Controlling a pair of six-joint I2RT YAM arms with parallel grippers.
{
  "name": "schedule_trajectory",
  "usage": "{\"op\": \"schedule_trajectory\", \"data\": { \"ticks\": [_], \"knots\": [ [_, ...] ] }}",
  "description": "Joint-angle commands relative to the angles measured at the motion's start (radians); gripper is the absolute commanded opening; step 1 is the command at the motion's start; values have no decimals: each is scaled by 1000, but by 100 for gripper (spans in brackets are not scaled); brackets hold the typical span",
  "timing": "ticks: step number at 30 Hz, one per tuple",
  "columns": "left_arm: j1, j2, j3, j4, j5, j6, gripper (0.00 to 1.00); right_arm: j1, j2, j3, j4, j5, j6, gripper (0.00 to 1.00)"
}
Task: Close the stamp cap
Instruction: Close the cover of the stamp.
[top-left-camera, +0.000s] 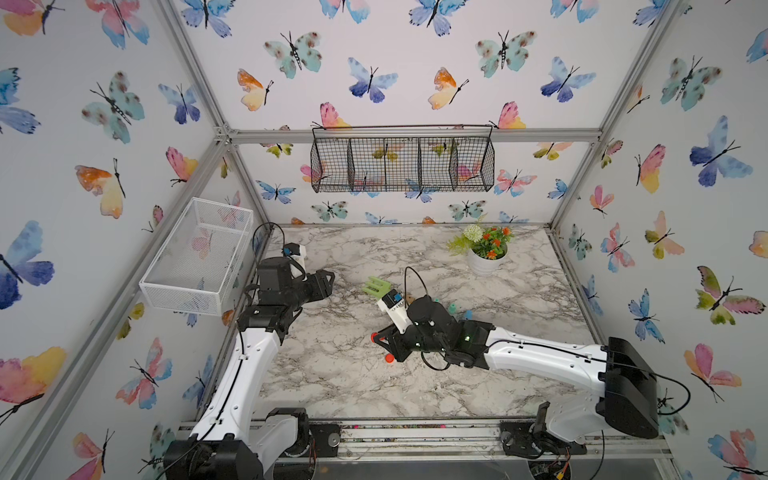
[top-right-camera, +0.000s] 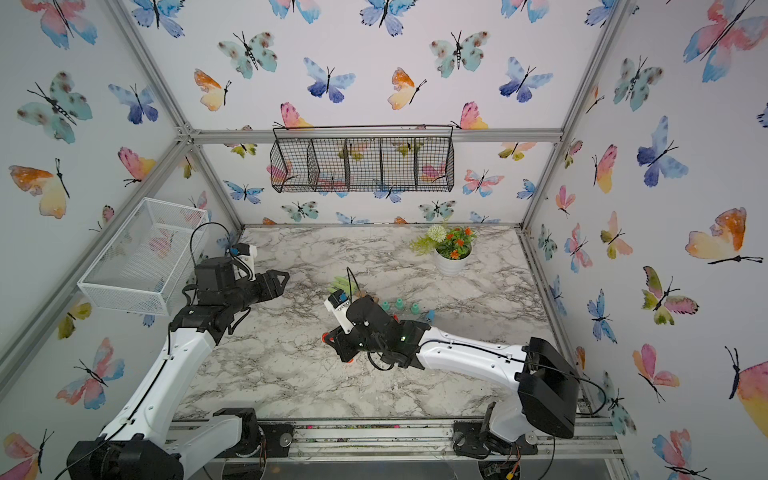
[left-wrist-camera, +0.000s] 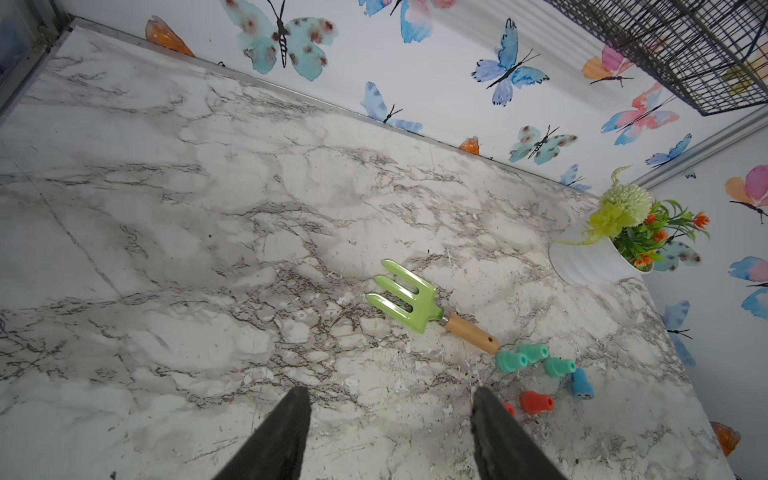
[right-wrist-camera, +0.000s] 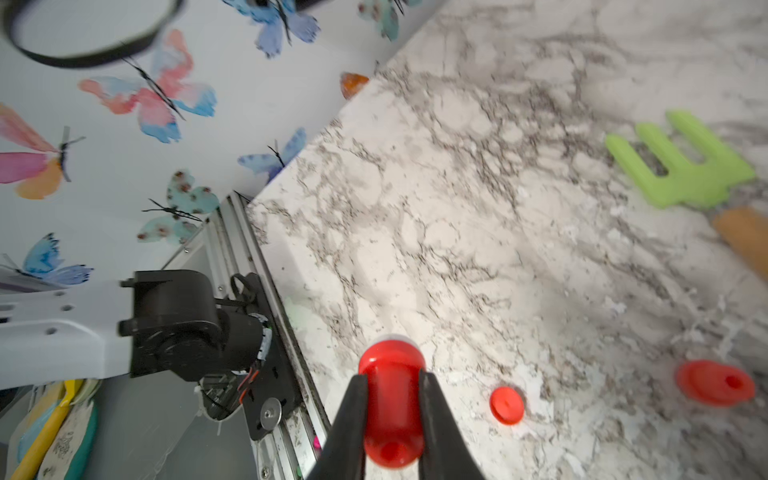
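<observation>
Right fingers clamped round red stamp, wide end forward, probably for pressing onto red cap lying flat on tabletop. Left fingers half open, empty, well apart.

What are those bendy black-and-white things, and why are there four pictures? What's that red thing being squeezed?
They are two robot arms with pinching grippers. Two pictures look down from above; the other two come from a camera on each wrist. On the marble table lie a green garden fork, a flower pot, teal stamps, a blue stamp, a second red stamp and what looks like a little red cap. The right gripper pinches a red stamp. The left gripper is open and empty.
</observation>
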Motion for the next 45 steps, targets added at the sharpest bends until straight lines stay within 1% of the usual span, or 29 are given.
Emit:
{"op": "schedule_trajectory", "data": {
  "ticks": [1,5,6,8,14,23,29,37,45],
  "knots": [
    [5,0,-38,37,-40,25,64,10,59,53,-143,36,85,1],
    [5,5,-62,50,-62,19,64,13,127,76,-190,26,89,1],
    [6,5,-61,52,-61,19,64,37,140,81,-200,25,94,1],
    [7,5,-64,61,-61,11,64,42,170,95,-231,38,108,1],
    [18,11,-88,76,-34,-15,64,47,264,198,-356,103,99,1],
    [38,7,-93,76,-12,-21,65,45,357,308,-461,192,69,1],
    [64,14,-91,77,20,-26,65,43,405,327,-461,190,62,2],
    [87,21,-94,87,52,-33,64,31,415,310,-451,188,61,1],
    [94,20,-95,87,54,-35,64,21,418,283,-440,173,55,1]
  ]
}}
